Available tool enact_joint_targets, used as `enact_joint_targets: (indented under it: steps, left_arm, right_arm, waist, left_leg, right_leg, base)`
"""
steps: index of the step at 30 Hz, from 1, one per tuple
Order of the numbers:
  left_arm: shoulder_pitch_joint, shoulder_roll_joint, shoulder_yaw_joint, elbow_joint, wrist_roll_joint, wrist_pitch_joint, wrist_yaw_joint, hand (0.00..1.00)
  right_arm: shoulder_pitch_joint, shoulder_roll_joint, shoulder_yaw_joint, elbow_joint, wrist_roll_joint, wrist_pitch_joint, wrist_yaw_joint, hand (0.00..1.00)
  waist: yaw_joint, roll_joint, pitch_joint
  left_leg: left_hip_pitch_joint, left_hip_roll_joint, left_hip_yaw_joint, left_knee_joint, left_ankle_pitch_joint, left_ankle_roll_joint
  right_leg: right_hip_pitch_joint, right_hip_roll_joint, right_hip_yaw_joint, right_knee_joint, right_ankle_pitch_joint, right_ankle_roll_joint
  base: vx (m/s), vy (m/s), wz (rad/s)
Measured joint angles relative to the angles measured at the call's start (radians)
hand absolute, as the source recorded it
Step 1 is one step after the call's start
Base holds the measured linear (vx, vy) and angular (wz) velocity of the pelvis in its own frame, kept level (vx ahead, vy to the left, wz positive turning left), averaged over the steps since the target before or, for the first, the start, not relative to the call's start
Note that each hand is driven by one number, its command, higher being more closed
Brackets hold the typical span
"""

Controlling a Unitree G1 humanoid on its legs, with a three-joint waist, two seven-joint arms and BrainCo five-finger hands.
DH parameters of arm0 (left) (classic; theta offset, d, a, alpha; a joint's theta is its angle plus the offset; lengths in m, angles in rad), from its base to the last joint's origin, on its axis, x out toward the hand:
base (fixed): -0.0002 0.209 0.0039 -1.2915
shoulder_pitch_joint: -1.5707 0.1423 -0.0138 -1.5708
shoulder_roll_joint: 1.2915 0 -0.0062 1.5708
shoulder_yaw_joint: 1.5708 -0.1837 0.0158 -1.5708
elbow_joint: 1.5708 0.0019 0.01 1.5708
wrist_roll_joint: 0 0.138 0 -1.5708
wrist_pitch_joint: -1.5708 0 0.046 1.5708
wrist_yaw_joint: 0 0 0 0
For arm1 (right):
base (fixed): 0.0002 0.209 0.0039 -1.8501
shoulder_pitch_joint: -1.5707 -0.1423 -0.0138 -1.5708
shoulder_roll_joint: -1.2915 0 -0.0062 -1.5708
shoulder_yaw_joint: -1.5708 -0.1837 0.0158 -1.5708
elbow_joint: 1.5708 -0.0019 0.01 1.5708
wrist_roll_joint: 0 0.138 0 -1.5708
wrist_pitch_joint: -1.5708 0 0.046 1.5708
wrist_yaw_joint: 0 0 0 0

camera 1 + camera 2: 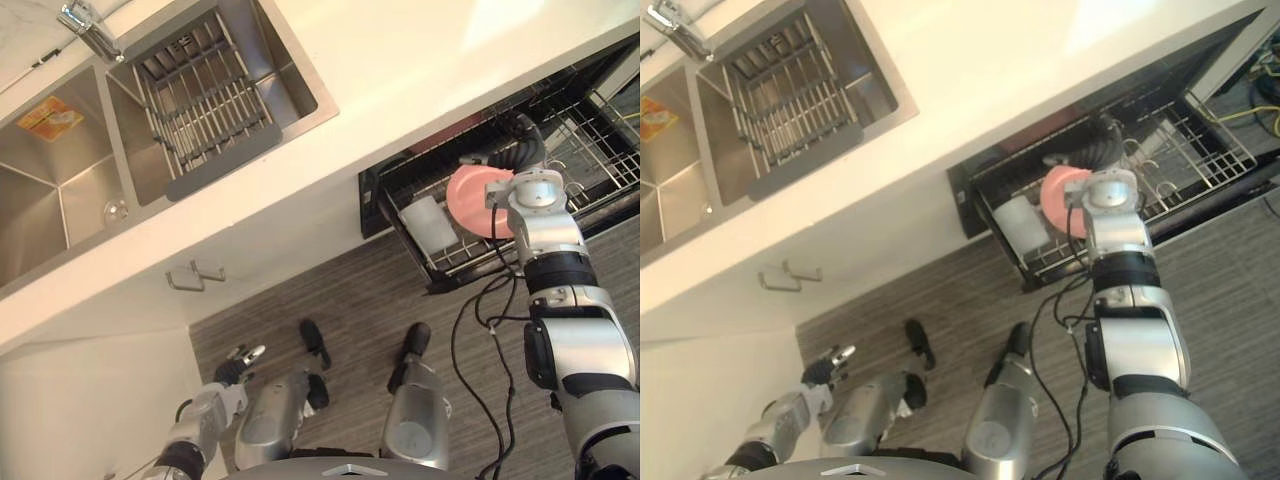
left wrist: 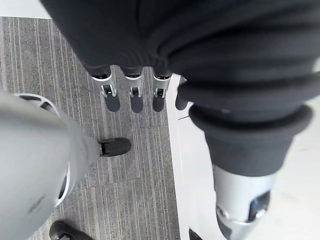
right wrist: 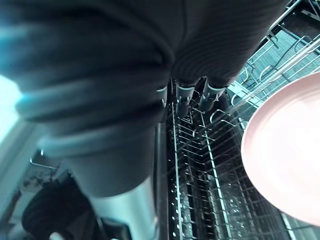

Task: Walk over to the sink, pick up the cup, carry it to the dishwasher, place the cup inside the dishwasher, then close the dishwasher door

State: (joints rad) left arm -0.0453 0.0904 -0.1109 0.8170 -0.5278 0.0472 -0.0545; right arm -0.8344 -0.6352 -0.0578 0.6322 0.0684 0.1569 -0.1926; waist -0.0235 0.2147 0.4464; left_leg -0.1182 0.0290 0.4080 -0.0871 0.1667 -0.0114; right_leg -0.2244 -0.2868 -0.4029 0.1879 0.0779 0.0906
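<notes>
You've got nothing legible here. The one label in sight is the orange-and-yellow sticker [image 1: 48, 118] on the wall of the left sink basin [image 1: 30, 225], and its print is too small for you to make out. You catch the same sticker at the edge of the right eye view, equally unreadable.

a kitchen, steel double sink [image 1: 40, 160] with tap [image 1: 90, 32] in a pale countertop [image 1: 400, 70], open dishwasher [image 1: 372, 205], pink plate [image 1: 468, 205] racked
</notes>
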Motion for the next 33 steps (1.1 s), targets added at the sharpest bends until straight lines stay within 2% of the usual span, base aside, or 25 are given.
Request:
enact_joint_targets:
  steps: [3, 5, 7, 10, 15, 18, 20, 25, 26, 30, 32, 33]
  left_arm:
    - [0.001, -0.005, 0.002, 0.01, 0.0, -0.007, 0.006, 0.0]
    - [0.006, -0.006, 0.014, 0.033, 0.001, -0.012, 0.007, 0.0]
    - [0.026, -0.006, 0.031, 0.034, 0.001, -0.024, 0.007, 0.0]
    - [0.041, -0.008, 0.032, 0.039, 0.001, -0.029, 0.007, 0.0]
    - [0.062, -0.011, 0.041, 0.042, 0.002, -0.045, 0.019, 0.0]
    - [0.063, -0.013, 0.045, 0.052, 0.002, -0.049, 0.028, 0.0]
    - [0.064, -0.015, 0.052, 0.06, 0.003, -0.049, 0.028, 0.0]
    - [0.069, -0.017, 0.055, 0.06, 0.023, -0.049, 0.028, 0.0]
    - [0.069, -0.017, 0.057, 0.06, 0.024, -0.049, 0.028, 0.0]
    - [0.07, -0.016, 0.07, 0.06, 0.033, -0.046, 0.028, 0.0]
    - [0.07, -0.016, 0.07, 0.058, 0.041, -0.044, 0.027, 0.0]
    - [0.07, -0.016, 0.07, 0.058, 0.041, -0.041, 0.027, 0.0]
  right_arm:
    - [0.083, 0.008, -0.096, -0.112, 0.037, -0.007, -0.08, 0.0]
    - [0.124, 0.038, -0.146, -0.153, 0.054, -0.009, -0.134, 0.0]
    - [0.202, 0.08, -0.221, -0.21, 0.075, -0.019, -0.202, 0.0]
    - [0.273, 0.095, -0.284, -0.234, 0.108, -0.026, -0.264, 0.0]
    - [0.4, 0.154, -0.431, -0.304, 0.323, -0.075, -0.393, 0.0]
    - [0.459, 0.193, -0.479, -0.304, 0.411, -0.076, -0.432, 0.0]
    - [0.497, 0.21, -0.487, -0.301, 0.456, -0.076, -0.434, 0.0]
    - [0.55, 0.244, -0.51, -0.242, 0.652, -0.066, -0.404, 0.0]
    - [0.552, 0.246, -0.51, -0.229, 0.675, -0.064, -0.392, 1.0]
    - [0.554, 0.276, -0.5, -0.163, 0.793, -0.012, -0.316, 1.0]
    - [0.553, 0.282, -0.475, -0.138, 0.859, 0.04, -0.245, 1.0]
    - [0.553, 0.283, -0.465, -0.137, 0.873, 0.051, -0.23, 1.0]
  waist:
    - [-0.003, -0.008, -0.003]
    - [-0.012, -0.026, -0.011]
    - [-0.021, -0.059, -0.027]
    - [-0.028, -0.081, -0.038]
    - [-0.046, -0.111, -0.062]
    - [-0.063, -0.119, -0.068]
    - [-0.067, -0.12, -0.075]
    - [-0.072, -0.121, -0.084]
    - [-0.073, -0.121, -0.084]
    - [-0.074, -0.121, -0.084]
    - [-0.072, -0.12, -0.085]
    - [-0.071, -0.12, -0.085]
  left_leg:
    - [0.004, 0.002, 0.0, 0.0, -0.002, -0.002]
    - [0.003, 0.006, 0.003, 0.0, -0.003, -0.002]
    - [0.005, 0.014, 0.007, 0.0, -0.007, -0.007]
    - [0.023, 0.021, 0.011, 0.0, -0.014, -0.01]
    - [0.035, 0.036, 0.035, 0.0, -0.023, -0.011]
    - [0.049, 0.043, 0.039, 0.0, -0.028, -0.017]
    - [0.058, 0.047, 0.043, 0.0, -0.032, -0.022]
    - [0.066, 0.052, 0.058, 0.0, -0.037, -0.025]
    - [0.066, 0.052, 0.058, 0.0, -0.037, -0.025]
    - [0.066, 0.051, 0.058, 0.0, -0.037, -0.025]
    - [0.065, 0.049, 0.058, 0.0, -0.038, -0.026]
    - [0.065, 0.048, 0.058, 0.0, -0.038, -0.026]
  right_leg:
    - [0.017, 0.01, 0.001, -0.026, 0.013, 0.002]
    - [0.021, 0.019, 0.003, -0.043, 0.02, 0.002]
    - [0.03, 0.032, 0.006, -0.068, 0.028, 0.0]
    - [0.053, 0.044, 0.01, -0.085, 0.029, 0.0]
    - [0.06, 0.068, 0.033, -0.114, 0.036, -0.003]
    - [0.076, 0.078, 0.04, -0.127, 0.041, -0.001]
    - [0.085, 0.083, 0.041, -0.135, 0.042, -0.001]
    - [0.085, 0.09, 0.054, -0.138, 0.041, -0.002]
    - [0.085, 0.09, 0.055, -0.138, 0.041, -0.002]
    - [0.085, 0.089, 0.054, -0.139, 0.037, -0.009]
    - [0.085, 0.085, 0.05, -0.138, 0.036, -0.008]
    - [0.085, 0.084, 0.048, -0.137, 0.036, -0.008]
  base:
    - [0.01, -0.001, -0.02]
    - [0.03, -0.008, -0.09]
    - [0.04, -0.022, -0.08]
    - [0.04, -0.023, -0.09]
    - [0.04, -0.021, -0.16]
    - [0.04, -0.026, -0.1]
    - [0.03, -0.025, -0.09]
    - [0.01, -0.013, -0.09]
    - [0.0, 0.0, -0.03]
    - [0.0, 0.0, 0.0]
    - [0.0, 0.001, 0.02]
    - [0.0, 0.002, 0.04]
